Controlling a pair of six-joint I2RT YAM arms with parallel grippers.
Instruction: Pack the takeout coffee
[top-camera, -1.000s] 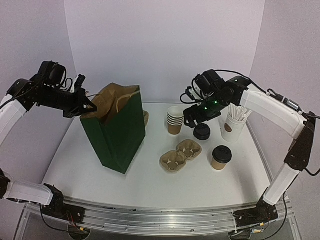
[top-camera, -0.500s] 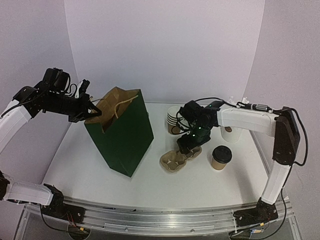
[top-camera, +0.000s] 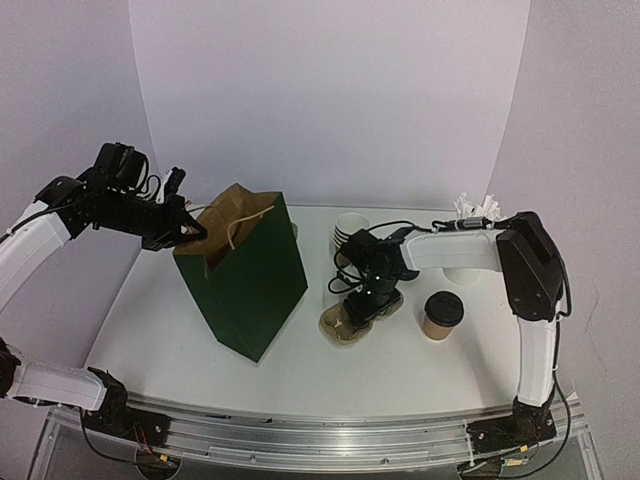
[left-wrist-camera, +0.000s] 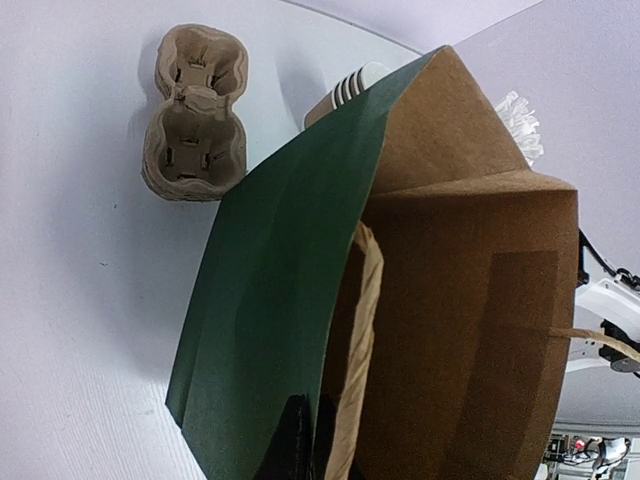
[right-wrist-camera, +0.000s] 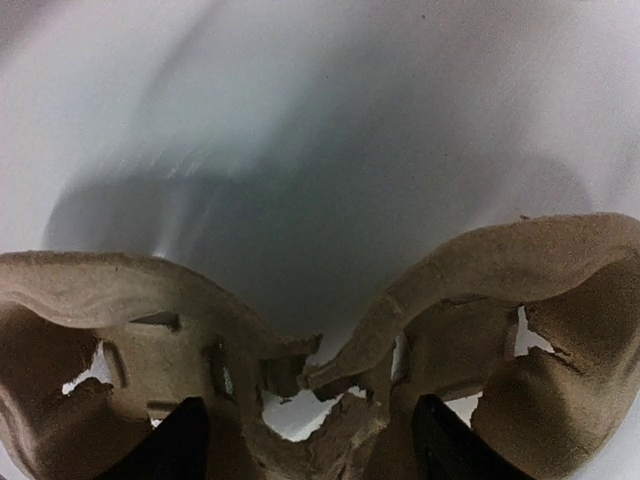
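Right fingers (right-wrist-camera: 182, 446) spread astride pulp tray (top-camera: 345, 323), takeout coffee (top-camera: 441, 313) apart on their right; left fingers (left-wrist-camera: 297, 441) seemingly pinching bag (top-camera: 245, 282).

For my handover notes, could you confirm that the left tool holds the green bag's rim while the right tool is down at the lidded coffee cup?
Not quite: the top external view shows the right tool down at the pulp carrier tray, with the lidded coffee cup standing apart beside it. The left tool does hold the rim of the green bag.
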